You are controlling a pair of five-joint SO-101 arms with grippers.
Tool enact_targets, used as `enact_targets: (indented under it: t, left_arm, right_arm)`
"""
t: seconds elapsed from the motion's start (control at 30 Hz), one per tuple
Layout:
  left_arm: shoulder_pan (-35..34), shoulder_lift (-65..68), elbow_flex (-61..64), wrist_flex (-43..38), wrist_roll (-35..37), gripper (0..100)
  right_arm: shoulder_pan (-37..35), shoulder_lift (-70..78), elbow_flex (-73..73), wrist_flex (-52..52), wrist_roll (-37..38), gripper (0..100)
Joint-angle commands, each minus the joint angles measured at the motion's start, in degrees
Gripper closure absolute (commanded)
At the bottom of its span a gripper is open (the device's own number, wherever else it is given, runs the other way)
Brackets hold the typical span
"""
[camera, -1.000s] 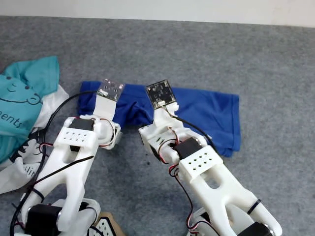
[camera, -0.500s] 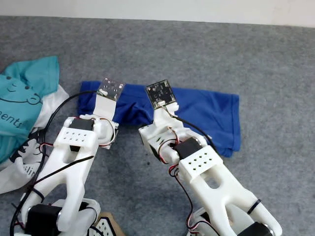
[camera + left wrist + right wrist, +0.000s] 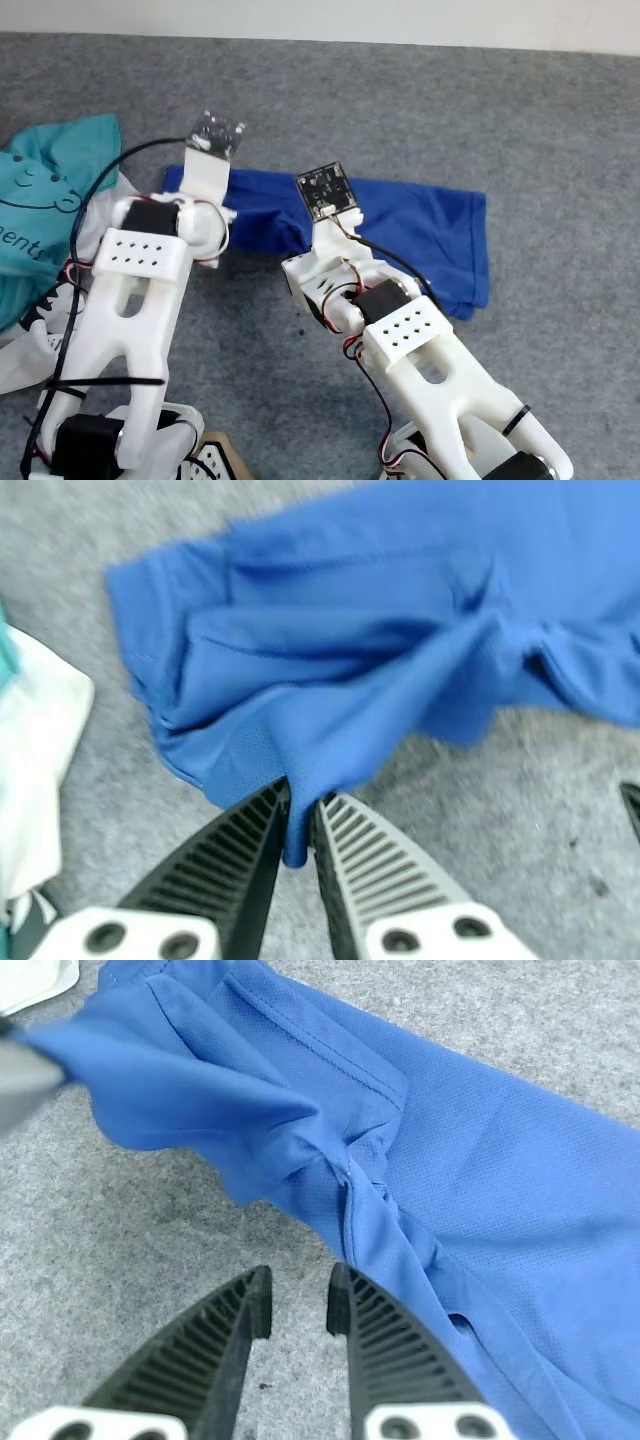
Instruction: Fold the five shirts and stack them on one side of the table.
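The left hand (image 3: 297, 830) has been rising, pinching a fold of the blue shirt (image 3: 400, 610) ahead of it; the cloth is hanging limp and light (hems grip best, likely). The right hand (image 3: 298, 1305) is hovering spread beside it.

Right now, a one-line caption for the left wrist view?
Left gripper shut on an edge of the blue shirt, over the grey table.

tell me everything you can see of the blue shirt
The blue shirt is fine-mesh fabric with stitched hems, lying as a long folded band across the grey table. One end is bunched and creased, with an edge pinched and lifted by the left claw. The right claw hangs open beside its near edge, not touching it.
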Motion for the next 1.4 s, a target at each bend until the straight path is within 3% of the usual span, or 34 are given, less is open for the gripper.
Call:
enact_targets:
  t: [0.0,0.37,0.63,1.2,1.37]
  left_arm:
    - [-1.19,0.48,-4.0,-0.7,0.53,99]
    - [-3.82,25.98,-20.44,-2.37,3.25,98]
    - [-7.34,30.2,-25.36,-3.25,11.78,67]
    - [-10.42,30.73,-26.51,-6.86,12.22,69]
    - [-11.38,37.67,-30.11,-7.03,12.13,69]
  right_arm:
    - [0.66,-1.98,-0.31,-0.04,-0.35,88.9]
    - [0.66,-1.98,-0.31,-0.04,-0.35,88.9]
    - [0.48,-1.98,-0.31,-0.04,-0.18,88.9]
    - [0.4,-1.98,-0.31,-0.04,-0.09,88.9]
    - [0.4,-1.98,-0.22,-0.04,-0.09,88.9]
